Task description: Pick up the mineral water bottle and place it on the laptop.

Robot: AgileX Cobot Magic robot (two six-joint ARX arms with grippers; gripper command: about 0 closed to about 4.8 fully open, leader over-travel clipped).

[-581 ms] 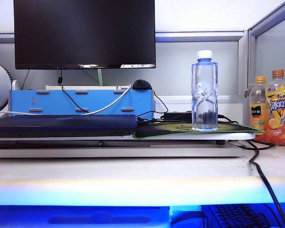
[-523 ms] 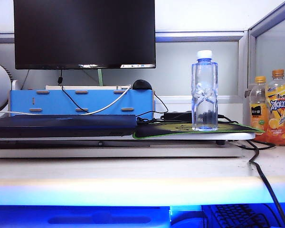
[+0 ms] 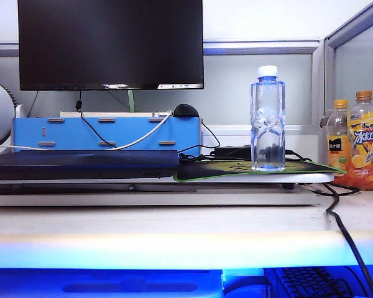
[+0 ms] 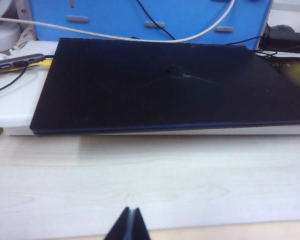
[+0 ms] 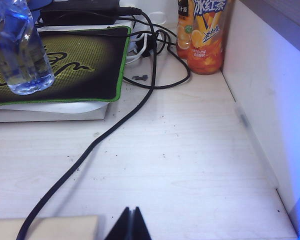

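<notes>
Nothing of the task done yet; grasp, lift and placing all judged still ahead. Nearest, at the table's front edge: left gripper, fingers pressed together, empty, short of the laptop; right gripper, fingers likewise pressed together, touching nothing, above bare table near a black cable. Farther back: laptop lying flat and bare toward the left edge. Mineral water bottle upright on the green-edged mouse pad toward the right edge, untouched.
</notes>
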